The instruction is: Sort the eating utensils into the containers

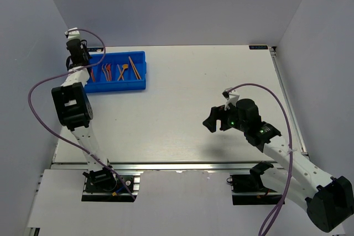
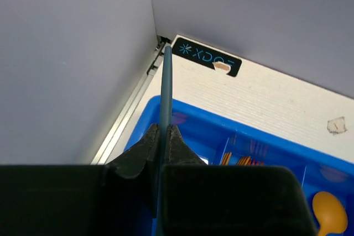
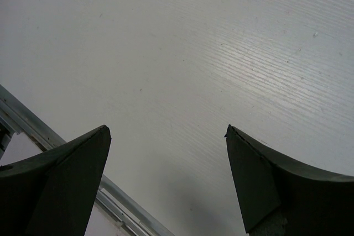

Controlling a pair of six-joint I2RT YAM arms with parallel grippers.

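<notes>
The left gripper (image 2: 165, 136) is clamped on a grey-blue utensil (image 2: 166, 81) above the left end of the tray (image 1: 119, 86), where orange and red utensils (image 1: 123, 71) lie, while the right gripper (image 3: 166, 134) hangs spread over the table (image 1: 182, 98).

A: Any text reading off the cams?

B: Only one. Left wrist view is showing a black label (image 2: 206, 59) lying flat on the table (image 2: 276, 95) at a corner by the walls, just beyond the blue tray (image 2: 188, 122). Pale blue print: a star-shaped logo, then what's reading as "XDOF". The last letter isn't coming through cleanly.

A: Anything blocking it?

B: A small tan scrap (image 2: 222, 67) is covering part of its lower edge.

A: Top cam?

B: It's showing a dark label (image 1: 258, 47) at the table's far right edge. The print is coming out too small to read.
</notes>
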